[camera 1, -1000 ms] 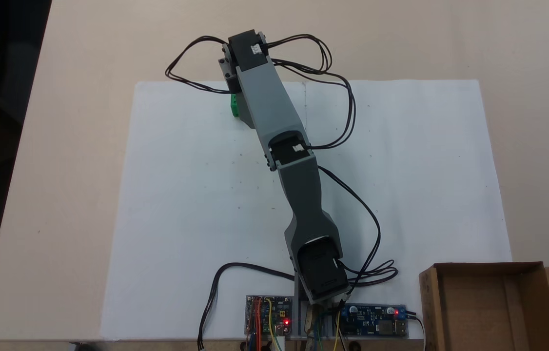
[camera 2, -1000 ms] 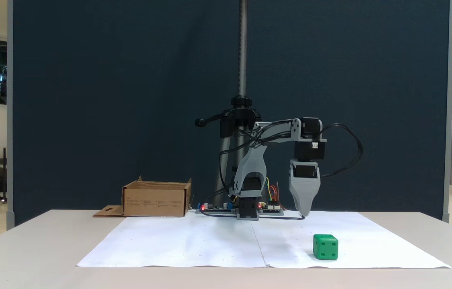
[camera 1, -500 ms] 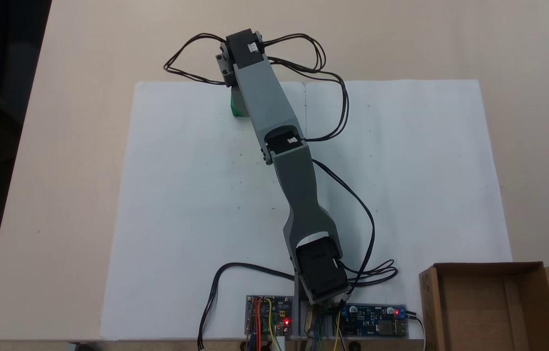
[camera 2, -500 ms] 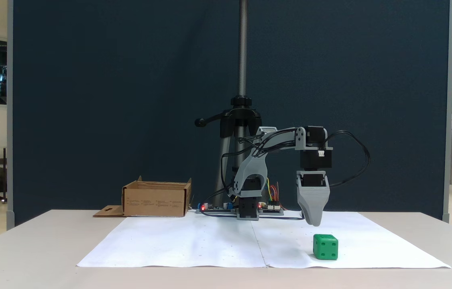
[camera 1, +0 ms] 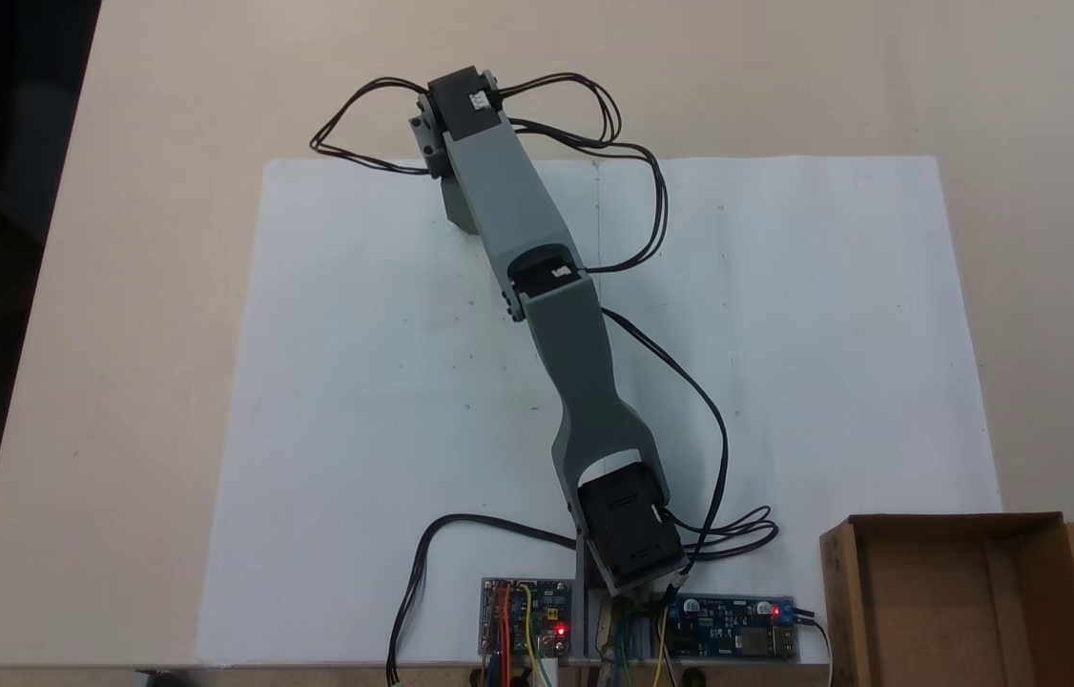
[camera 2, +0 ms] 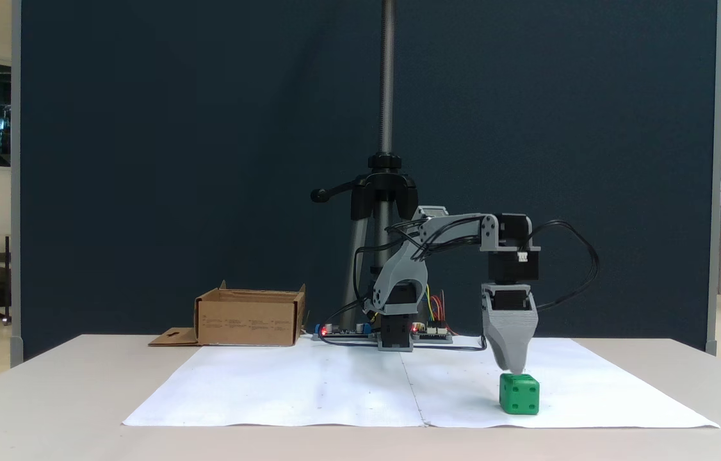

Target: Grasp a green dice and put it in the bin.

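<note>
The green dice (camera 2: 519,394) sits on the white paper sheet (camera 2: 309,390), toward the sheet's front right in the fixed view from the table's side. My gripper (camera 2: 515,369) points straight down, its grey tip at the dice's top face, slightly left of centre. Its jaws lie one behind the other, so only a single tip shows. In the fixed view from above, the stretched grey arm (camera 1: 508,205) covers the dice. The bin, a brown cardboard box (camera 1: 840,611), stands at the lower right beside the arm's base, and its front wall (camera 2: 245,323) shows at the left.
Circuit boards with red lights (camera 1: 526,630) and loose black cables (camera 1: 680,382) lie by the arm's base. A camera stand pole (camera 2: 387,96) rises behind the base. A dark partition closes off the far side.
The arm has reached further out and the gripper has come down a little, to the dice's top. From above, the arm now hides the dice.
</note>
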Robot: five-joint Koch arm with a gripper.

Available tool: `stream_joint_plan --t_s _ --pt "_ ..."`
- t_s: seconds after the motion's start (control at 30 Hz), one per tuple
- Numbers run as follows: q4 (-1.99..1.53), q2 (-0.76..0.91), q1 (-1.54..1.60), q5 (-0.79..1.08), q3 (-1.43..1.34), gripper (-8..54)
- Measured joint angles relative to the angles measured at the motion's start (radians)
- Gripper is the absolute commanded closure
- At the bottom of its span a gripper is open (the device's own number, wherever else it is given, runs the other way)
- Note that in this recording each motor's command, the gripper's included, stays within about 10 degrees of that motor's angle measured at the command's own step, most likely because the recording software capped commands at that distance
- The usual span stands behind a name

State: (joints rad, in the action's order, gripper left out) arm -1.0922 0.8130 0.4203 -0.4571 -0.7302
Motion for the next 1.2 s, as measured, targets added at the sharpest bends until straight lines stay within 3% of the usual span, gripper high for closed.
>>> stream_joint_plan --t_s 1.2 --pt "0.066 -0.107 0.015 -0.002 0.000 4.2"
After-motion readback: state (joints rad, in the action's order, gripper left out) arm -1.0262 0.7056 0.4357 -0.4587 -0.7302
